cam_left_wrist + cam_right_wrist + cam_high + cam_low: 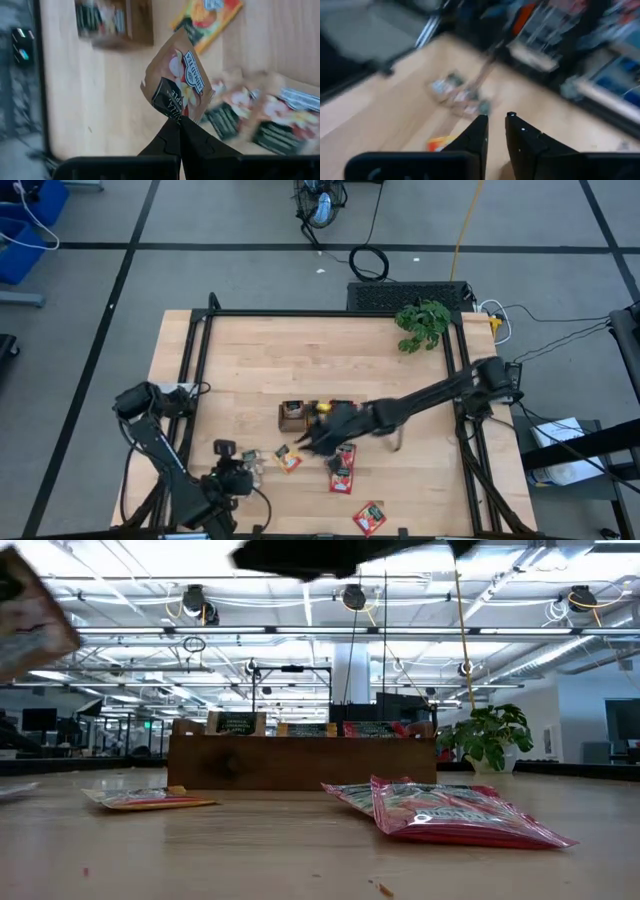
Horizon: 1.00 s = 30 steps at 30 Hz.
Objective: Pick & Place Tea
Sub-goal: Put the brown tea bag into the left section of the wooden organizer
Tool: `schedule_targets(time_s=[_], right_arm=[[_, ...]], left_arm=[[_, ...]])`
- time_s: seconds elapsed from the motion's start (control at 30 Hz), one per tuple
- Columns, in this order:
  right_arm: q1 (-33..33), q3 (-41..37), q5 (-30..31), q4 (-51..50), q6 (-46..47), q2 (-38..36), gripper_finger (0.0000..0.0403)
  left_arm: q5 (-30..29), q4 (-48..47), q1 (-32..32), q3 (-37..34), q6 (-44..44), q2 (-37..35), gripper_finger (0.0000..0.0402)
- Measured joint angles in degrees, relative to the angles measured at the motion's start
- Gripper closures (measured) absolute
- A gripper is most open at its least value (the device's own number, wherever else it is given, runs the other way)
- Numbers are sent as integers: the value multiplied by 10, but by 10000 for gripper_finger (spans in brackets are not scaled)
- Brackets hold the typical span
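Observation:
My left gripper (pixel 180 125) is at the table's near left, shut on a tan tea sachet (pixel 177 82) that it holds above the wood. That sachet also shows blurred in the low view's upper left (pixel 30 615). More sachets lie flat on the table (pixel 342 470), (pixel 290 460), (pixel 370 518). My right gripper (pixel 496 120) hangs in the air above the table's middle (pixel 305 442), its fingers a narrow gap apart with nothing between them. The brown tray (pixel 310 415) stands just beyond it, with sachets in it. My left gripper pinches the tan sachet's lower corner (pixel 181 116) between its two fingertips. The sachet stands up past the fingers, tilted, and is clear of the table.
A leafy plant (pixel 422 323) stands at the far right corner. A black frame (pixel 200 350) runs along the table's left, far and right sides. Two red sachets (pixel 450 810) lie overlapping near the low camera, and another (pixel 150 798) lies flat to their left.

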Motion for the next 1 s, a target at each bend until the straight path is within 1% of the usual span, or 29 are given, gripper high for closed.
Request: schedule_targets(time_s=[0.07,0.1,0.2,0.3,0.4,0.5,0.6,0.67,0.8,0.87,0.93,1.0], right_arm=[[-4,-93,6,108,7,-49,358],[-2,-128,19,146,7,-68,362],[8,-204,63,197,11,-112,374],[14,-247,74,226,18,-131,383],[20,-268,75,247,32,-130,386],[23,-275,74,244,55,-130,378],[22,-276,75,242,61,-130,342],[25,-276,77,247,61,-130,304],[27,-261,124,252,71,-127,221],[24,-254,130,243,72,-123,186],[25,-241,120,231,72,-121,162],[26,-220,106,224,75,-118,151]], left_arm=[[-18,6,16,0,64,0,401],[-26,9,26,0,97,0,401],[-34,22,69,19,197,-4,401],[-55,37,121,56,291,-5,401],[-68,68,166,91,378,-5,401],[-66,108,196,110,432,-6,401],[-65,149,208,114,470,-5,401],[-62,163,210,113,486,-5,401],[-62,202,212,112,505,-5,401],[-59,214,211,112,514,-4,401],[-60,216,211,112,515,-1,401],[-60,215,212,112,517,4,401]])
